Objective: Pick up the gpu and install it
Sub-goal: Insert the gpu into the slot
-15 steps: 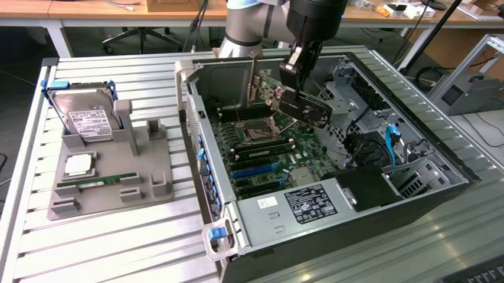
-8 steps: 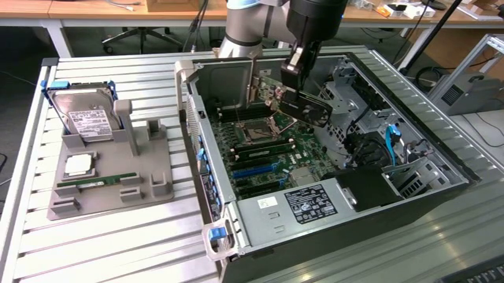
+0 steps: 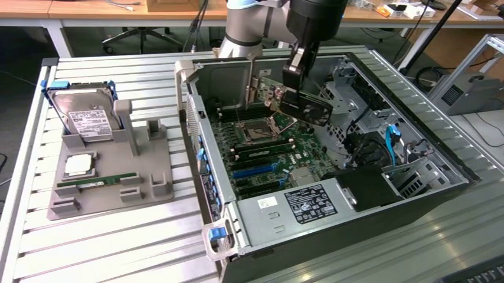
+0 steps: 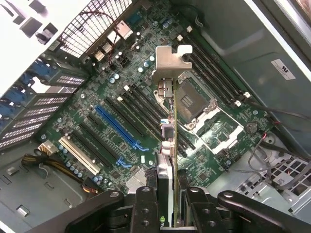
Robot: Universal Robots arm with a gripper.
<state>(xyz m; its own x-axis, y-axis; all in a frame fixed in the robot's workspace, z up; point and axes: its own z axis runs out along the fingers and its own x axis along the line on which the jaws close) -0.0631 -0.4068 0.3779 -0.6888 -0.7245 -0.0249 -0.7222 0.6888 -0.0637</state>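
Note:
My gripper [image 3: 294, 69] is shut on the gpu [image 3: 310, 108], a dark card with a black fan shroud and a silvery bracket [image 3: 254, 88] at one end. I hold it in the air inside the open computer case [image 3: 206, 127], above the motherboard [image 3: 260, 154] near the CPU socket [image 3: 257, 132]. In the wrist view the gpu [image 4: 167, 145] is seen edge-on between my two fingers [image 4: 146, 208], bracket [image 4: 171, 60] at the far end. It hangs over the CPU socket and memory slots, apart from the board.
A grey fixture tray [image 3: 110, 197] lies at the exterior view's left, carrying a hard drive [image 3: 87, 115], a green memory stick [image 3: 98, 181] and a square chip [image 3: 79, 165]. Case walls, the drive cage [image 3: 346, 88], blue cables [image 3: 391, 140] and the power supply [image 3: 303, 203] ring the motherboard.

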